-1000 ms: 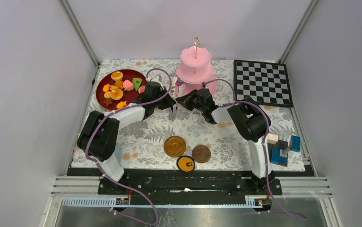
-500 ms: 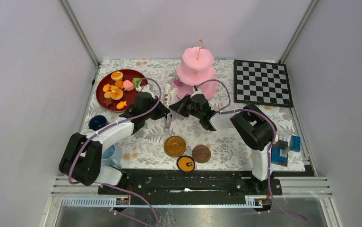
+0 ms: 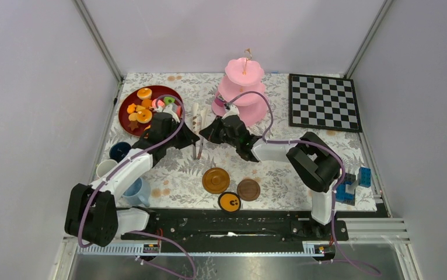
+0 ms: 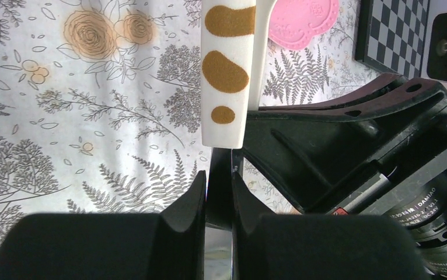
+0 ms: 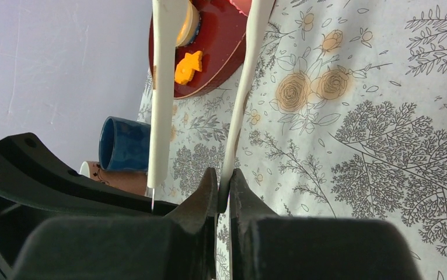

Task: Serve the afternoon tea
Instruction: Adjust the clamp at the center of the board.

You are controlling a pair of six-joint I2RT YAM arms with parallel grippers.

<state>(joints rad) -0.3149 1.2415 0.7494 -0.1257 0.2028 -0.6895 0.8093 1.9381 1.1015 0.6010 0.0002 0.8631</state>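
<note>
**Both end effectors clamped on white strips, centre of tabletop**

- Left front: dark-blue cup, white cup and light-blue cup sit near one another beside the left arm.
- Back left: red plate carries the pastries.
- Left end effector: fingers pressed together on the thin lower end of the spotted strip, which is white with brown patches.
- Right end effector: fingers pressed together on the plain strip.
- The two strips run side by side with a gap between them. I cannot tell whether they join at the far end.
- Stand: back centre, just behind the right end effector, resting on the tabletop.
- Saucers: one at front centre, another just to its right.
- Chessboard is at back right and the blocks are at front right.
</note>
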